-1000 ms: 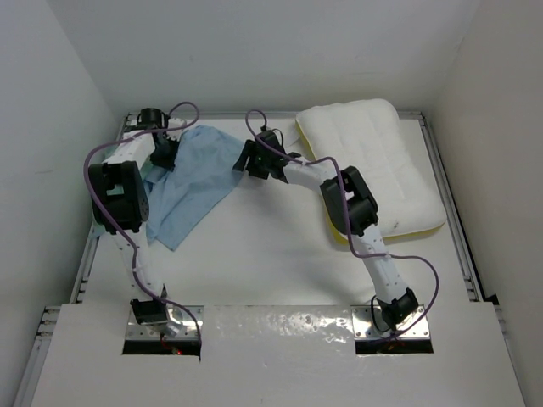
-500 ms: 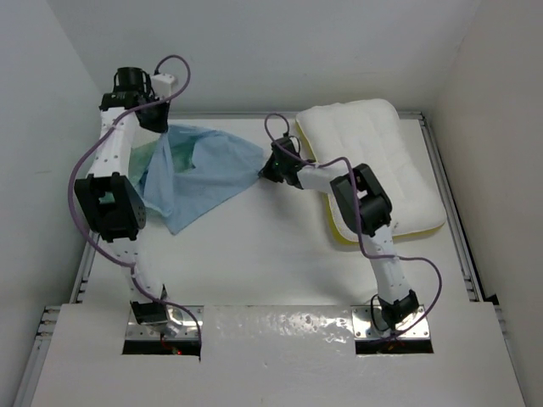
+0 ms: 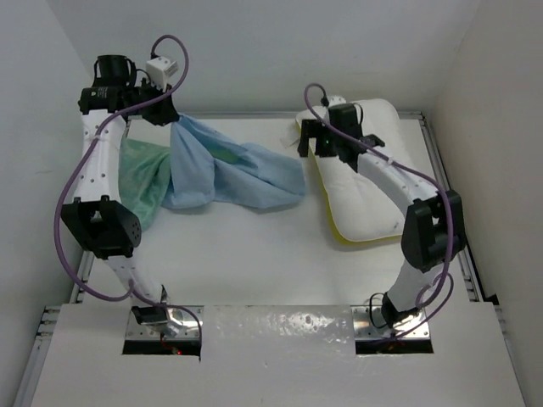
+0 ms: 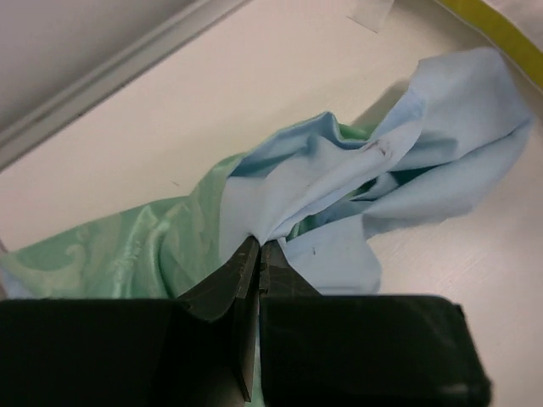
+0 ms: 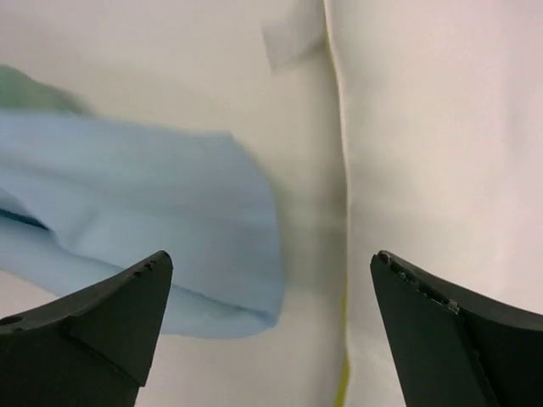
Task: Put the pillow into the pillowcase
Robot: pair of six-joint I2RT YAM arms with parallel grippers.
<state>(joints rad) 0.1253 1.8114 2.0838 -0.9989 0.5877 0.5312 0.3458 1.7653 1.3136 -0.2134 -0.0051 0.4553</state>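
The right gripper [image 5: 270,254] hangs with its dark jaws spread wide over the left side of the white pillow [image 5: 441,127], whose thin yellow edge [image 5: 344,373] shows low down, while the light blue pillowcase [image 5: 153,195] lies blurred just left of the pillow on the white table [image 5: 170,59].

Light blue and scroll-patterned sea-green pillowcase [image 3: 246,180]; white pillow [image 3: 352,203], yellow-edged.
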